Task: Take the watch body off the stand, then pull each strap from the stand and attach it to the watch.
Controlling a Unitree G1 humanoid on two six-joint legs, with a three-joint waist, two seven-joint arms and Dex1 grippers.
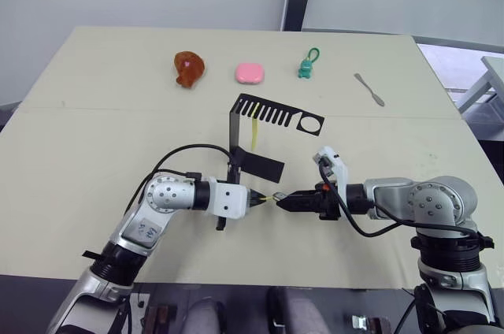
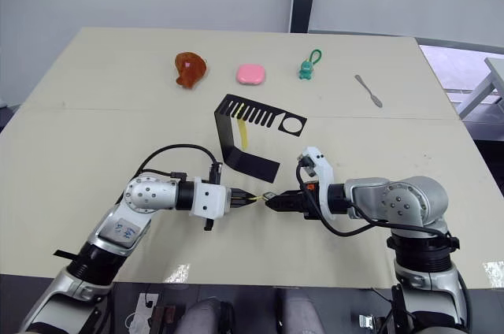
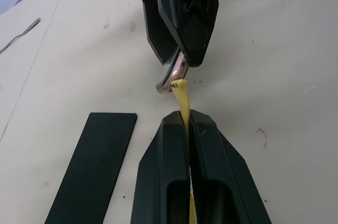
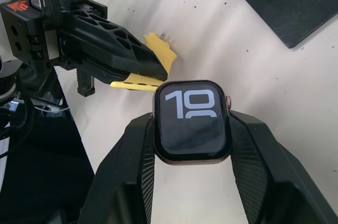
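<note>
While both pincers meet low over the desk (image 1: 94, 137), you have strap end against watch edge

Your right pincer (image 4: 193, 129) is clamped on the watch body (image 4: 192, 122), gripping its two sides, face toward the wrist camera. Your left pincer (image 3: 188, 123) is clenched on one yellow strap (image 3: 182, 100), whose free tip touches the watch body's edge. The second strap (image 1: 257, 133) hangs from the comb arm of the stand (image 1: 268, 109), which stands on the desk just behind the two pincers. Further back lie a brown toy (image 1: 188, 68), a pink block (image 1: 250, 73), a green keychain figure (image 1: 306, 66) and a small spoon (image 1: 368, 89)
</note>
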